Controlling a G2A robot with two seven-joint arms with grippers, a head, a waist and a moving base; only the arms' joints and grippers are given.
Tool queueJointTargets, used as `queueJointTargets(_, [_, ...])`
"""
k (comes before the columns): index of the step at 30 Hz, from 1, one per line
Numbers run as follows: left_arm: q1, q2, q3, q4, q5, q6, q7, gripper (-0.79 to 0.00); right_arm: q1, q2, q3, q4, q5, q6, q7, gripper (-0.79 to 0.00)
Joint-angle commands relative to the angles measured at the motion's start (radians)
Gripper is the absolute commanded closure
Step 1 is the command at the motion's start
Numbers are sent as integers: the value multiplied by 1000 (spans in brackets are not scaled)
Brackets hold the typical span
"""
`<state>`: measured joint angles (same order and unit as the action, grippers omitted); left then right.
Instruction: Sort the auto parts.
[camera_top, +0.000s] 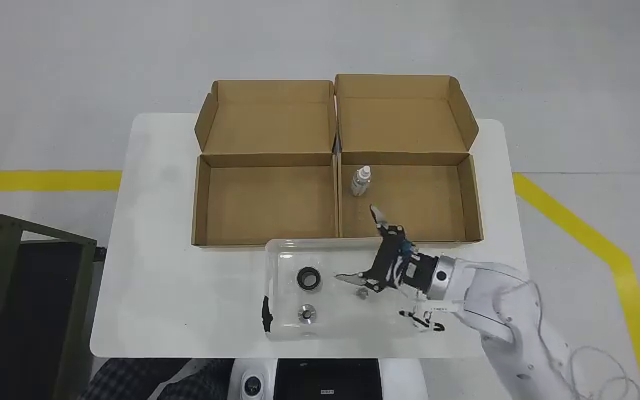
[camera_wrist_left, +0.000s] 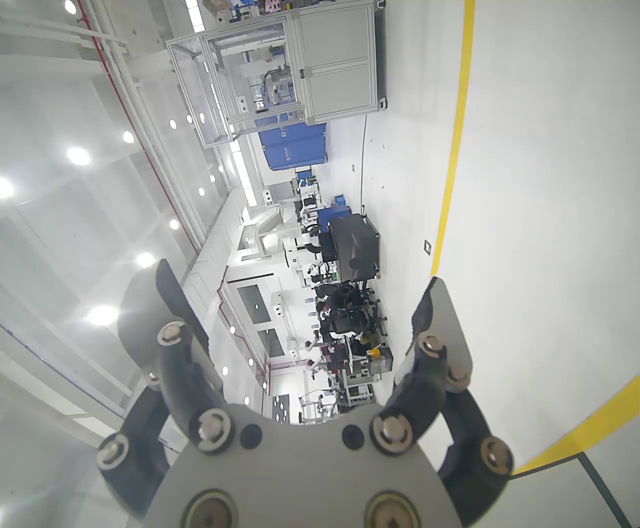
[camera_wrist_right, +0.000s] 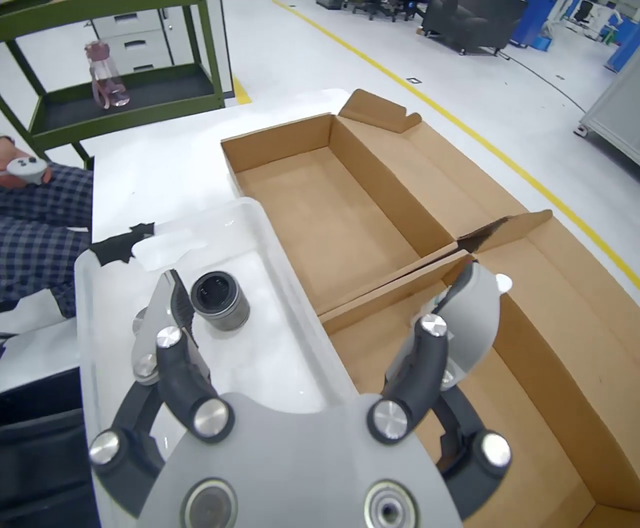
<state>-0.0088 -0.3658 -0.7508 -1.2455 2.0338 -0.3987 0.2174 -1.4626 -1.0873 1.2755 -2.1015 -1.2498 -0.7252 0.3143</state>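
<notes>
Presently, the counter (camera_top: 150, 250) carried two open cardboard boxes, left box (camera_top: 265, 205) and right box (camera_top: 430, 205), at 12 o'clock of one clear tray (camera_top: 345, 325). The tray held one black bearing (camera_top: 308, 279), with one silver ring (camera_top: 307, 314) at its 6 o'clock. The right box held one white bottle (camera_top: 361, 180). The right pincer (camera_top: 358, 246) gaped wide and empty, straddling the tray's 12 o'clock rim. The left pincer (camera_wrist_left: 300, 277) gaped wide in its wrist view.

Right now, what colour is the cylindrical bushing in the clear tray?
The bushing is dark grey with a black bore; clearest in the right wrist view.

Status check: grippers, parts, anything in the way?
Right gripper open, empty, above tray's rim by right box. Left gripper open, empty, facing the room. Black cylinder and small metal part in tray; white bottle-shaped part in right box. No obstruction seen.
</notes>
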Motion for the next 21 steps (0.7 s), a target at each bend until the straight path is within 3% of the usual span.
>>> queueJointTargets(1, [0, 0, 0, 0, 0, 0, 0, -785, -20, 5, 7, -13, -21, -33, -1, -785])
queueJointTargets(8, [0, 0, 0, 0, 0, 0, 0, -785, -74, 21, 26, -46, -90, -107, 55, -785])
queueJointTargets(21, [0, 0, 0, 0, 0, 0, 0, -785, -116, 35, -2, -73, -267, -100, 110, -785])
